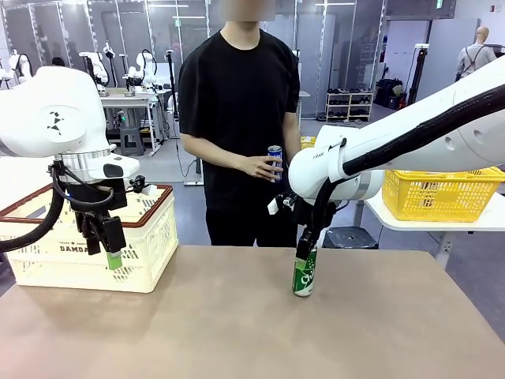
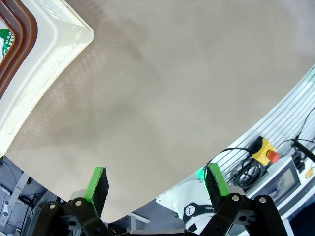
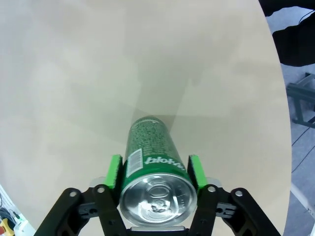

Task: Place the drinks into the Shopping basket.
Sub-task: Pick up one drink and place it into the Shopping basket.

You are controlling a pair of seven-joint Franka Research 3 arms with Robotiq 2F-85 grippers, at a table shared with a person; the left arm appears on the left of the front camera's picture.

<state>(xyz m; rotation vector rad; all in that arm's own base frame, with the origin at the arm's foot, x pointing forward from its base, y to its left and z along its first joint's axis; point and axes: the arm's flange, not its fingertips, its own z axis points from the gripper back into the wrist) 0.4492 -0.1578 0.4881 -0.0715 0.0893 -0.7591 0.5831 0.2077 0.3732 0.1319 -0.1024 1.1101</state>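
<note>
Beige counter (image 1: 237,324), right end effector (image 3: 155,169) pinching upright green can (image 1: 304,275) from above, left end effector (image 2: 157,184) spread wide beside cream Shopping basket (image 1: 150,249), person's hand (image 1: 259,166) holding blue can (image 1: 274,156)

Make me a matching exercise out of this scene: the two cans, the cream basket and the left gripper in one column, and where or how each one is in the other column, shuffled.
Things:
1. green can
2. blue can
3. Shopping basket
4. left gripper

Places and states:
A. open, nothing in it, above the table
B. upright on the table, between the pads of the right gripper
C. in the person's hand
D. at the robot's left end of the table, cream with a brown rim

Pairs: 1-B; 2-C; 3-D; 4-A
</note>
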